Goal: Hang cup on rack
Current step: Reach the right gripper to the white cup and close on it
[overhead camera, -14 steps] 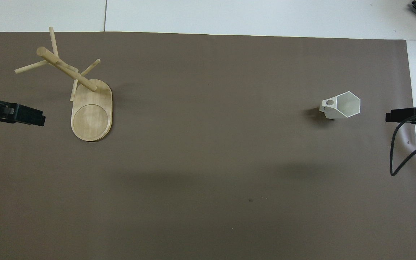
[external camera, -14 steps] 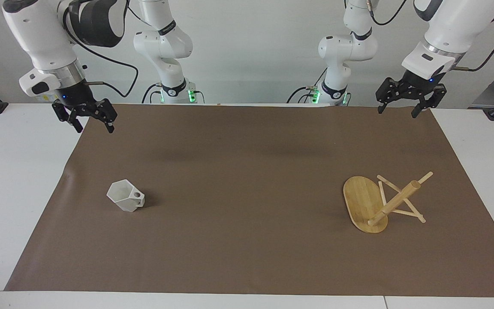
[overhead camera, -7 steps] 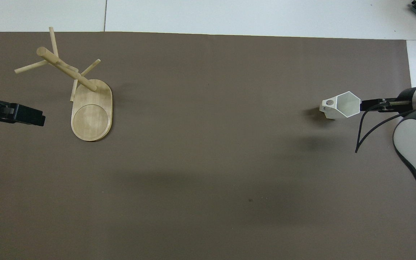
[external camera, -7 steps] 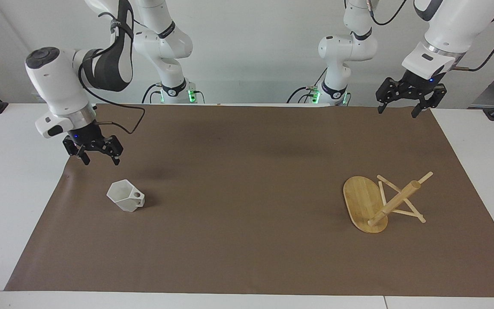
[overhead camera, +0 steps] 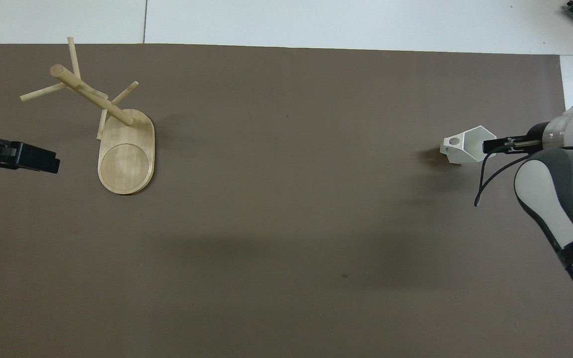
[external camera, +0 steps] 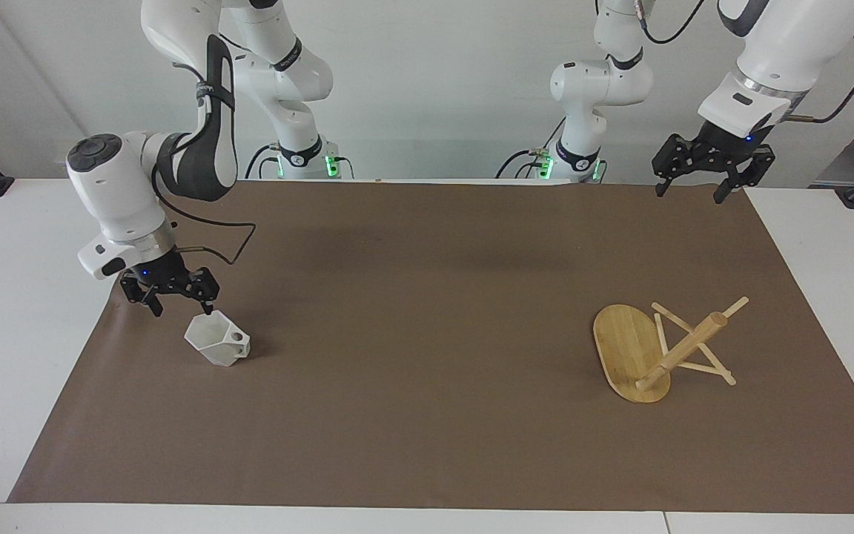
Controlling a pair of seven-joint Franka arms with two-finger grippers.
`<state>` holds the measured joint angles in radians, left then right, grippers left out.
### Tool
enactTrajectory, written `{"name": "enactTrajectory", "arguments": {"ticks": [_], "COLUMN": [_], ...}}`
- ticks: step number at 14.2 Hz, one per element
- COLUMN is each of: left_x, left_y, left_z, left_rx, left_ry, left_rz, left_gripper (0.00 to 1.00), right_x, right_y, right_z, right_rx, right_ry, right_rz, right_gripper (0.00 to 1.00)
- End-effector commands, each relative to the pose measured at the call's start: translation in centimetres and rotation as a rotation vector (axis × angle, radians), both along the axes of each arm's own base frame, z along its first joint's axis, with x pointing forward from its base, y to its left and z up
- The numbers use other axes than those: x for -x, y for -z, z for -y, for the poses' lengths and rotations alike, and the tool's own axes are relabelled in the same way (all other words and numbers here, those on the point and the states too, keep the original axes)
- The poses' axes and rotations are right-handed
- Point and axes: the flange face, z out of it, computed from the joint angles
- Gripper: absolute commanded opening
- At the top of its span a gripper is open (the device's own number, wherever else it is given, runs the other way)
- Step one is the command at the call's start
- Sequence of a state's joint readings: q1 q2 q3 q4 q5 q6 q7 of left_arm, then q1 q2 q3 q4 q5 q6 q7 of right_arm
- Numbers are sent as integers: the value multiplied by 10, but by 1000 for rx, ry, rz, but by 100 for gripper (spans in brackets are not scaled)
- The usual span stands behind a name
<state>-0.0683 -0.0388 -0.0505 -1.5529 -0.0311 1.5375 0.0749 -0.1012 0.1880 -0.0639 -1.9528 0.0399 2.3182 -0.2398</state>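
Note:
The white faceted cup (external camera: 217, 341) sits on the brown mat near the right arm's end, opening up, with its pierced handle toward the table's middle. It also shows in the overhead view (overhead camera: 465, 146). My right gripper (external camera: 179, 304) is open and hangs low over the cup's rim on the side away from the handle; in the overhead view (overhead camera: 488, 145) it overlaps the rim. The bamboo rack (external camera: 657, 348) stands on its oval base near the left arm's end (overhead camera: 125, 144). My left gripper (external camera: 689, 191) is open and empty, raised over the mat's corner (overhead camera: 50, 161), waiting.
The brown mat (external camera: 427, 334) covers most of the white table (external camera: 19, 311). A black cable (overhead camera: 485, 174) loops from the right wrist well above the mat beside the cup.
My right arm has swung down from over the mat's corner to just above the cup, gripper still open. The cup, the rack and the left gripper have not moved.

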Motion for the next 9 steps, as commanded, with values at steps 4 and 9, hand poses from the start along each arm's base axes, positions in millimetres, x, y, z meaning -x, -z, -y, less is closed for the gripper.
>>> {"name": "enactTrajectory", "arguments": {"ticks": [4, 9], "left_x": [8, 8], "left_y": [-1, 0], "left_z": [-3, -5], "left_rx": [2, 2], "left_ry": [-14, -15], "left_rz": [-6, -9], "left_gripper": [100, 100], "right_x": [-3, -5], "right_y": [29, 44], "right_z": [8, 18], "right_rx": [22, 17], "right_ry": [-18, 6], "right_rz": [23, 32], "right_gripper": [100, 100]}}
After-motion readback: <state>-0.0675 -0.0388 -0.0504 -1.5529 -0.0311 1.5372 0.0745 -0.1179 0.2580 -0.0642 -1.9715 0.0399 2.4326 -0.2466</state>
